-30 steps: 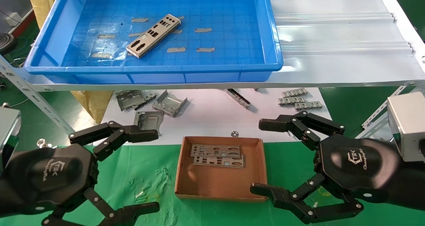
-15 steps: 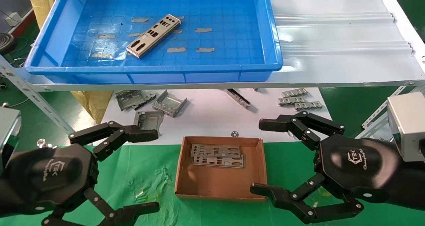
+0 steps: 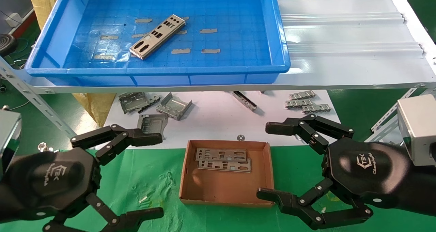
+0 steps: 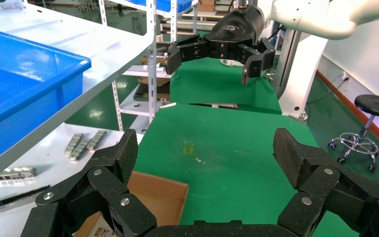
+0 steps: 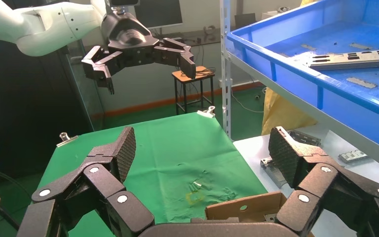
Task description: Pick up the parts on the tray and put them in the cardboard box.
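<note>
One silver-grey plate [image 3: 157,36] lies slantwise on the floor of the blue tray [image 3: 156,71] on the upper shelf; it also shows in the right wrist view [image 5: 355,59]. Two more plates [image 3: 223,159] lie stacked in the brown cardboard box [image 3: 227,195] on the green cloth. My left gripper [image 3: 155,175] hangs open and empty left of the box; the box's corner [image 4: 170,200] shows in the left wrist view. My right gripper [image 3: 267,162] hangs open and empty right of the box, whose wall [image 5: 246,210] shows in the right wrist view.
Bent grey brackets [image 3: 155,106] and ridged clips [image 3: 306,102] lie on the white sheet [image 3: 218,118] under the shelf, behind the box. A white corrugated sheet [image 3: 344,31] covers the shelf right of the tray. Metal shelf struts [image 3: 37,102] slant at both sides.
</note>
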Tool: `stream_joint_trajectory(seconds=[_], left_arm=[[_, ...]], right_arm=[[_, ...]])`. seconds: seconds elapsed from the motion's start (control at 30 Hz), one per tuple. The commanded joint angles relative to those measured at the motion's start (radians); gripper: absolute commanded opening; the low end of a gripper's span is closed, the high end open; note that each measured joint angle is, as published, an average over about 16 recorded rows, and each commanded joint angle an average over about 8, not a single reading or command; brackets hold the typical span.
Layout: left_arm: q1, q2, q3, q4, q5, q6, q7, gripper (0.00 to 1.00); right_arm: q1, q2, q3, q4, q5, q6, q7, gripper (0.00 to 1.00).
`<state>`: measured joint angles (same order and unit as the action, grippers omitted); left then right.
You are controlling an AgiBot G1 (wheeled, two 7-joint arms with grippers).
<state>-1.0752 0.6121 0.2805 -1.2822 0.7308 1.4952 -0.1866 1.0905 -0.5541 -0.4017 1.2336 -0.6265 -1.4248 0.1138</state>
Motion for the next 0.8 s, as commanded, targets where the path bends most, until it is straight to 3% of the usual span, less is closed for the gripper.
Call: stream_joint_trajectory(seconds=[0.03, 0.8], left_arm=[[0.0, 0.0, 0.0, 0.0, 0.0, 0.0, 0.0, 1.0], [0.0, 0.0, 0.0, 0.0, 0.0, 0.0, 0.0, 1.0]], right_arm=[[0.0, 0.0, 0.0, 0.0, 0.0, 0.0, 0.0, 1.0], [0.0, 0.0, 0.0, 0.0, 0.0, 0.0, 0.0, 1.0]])
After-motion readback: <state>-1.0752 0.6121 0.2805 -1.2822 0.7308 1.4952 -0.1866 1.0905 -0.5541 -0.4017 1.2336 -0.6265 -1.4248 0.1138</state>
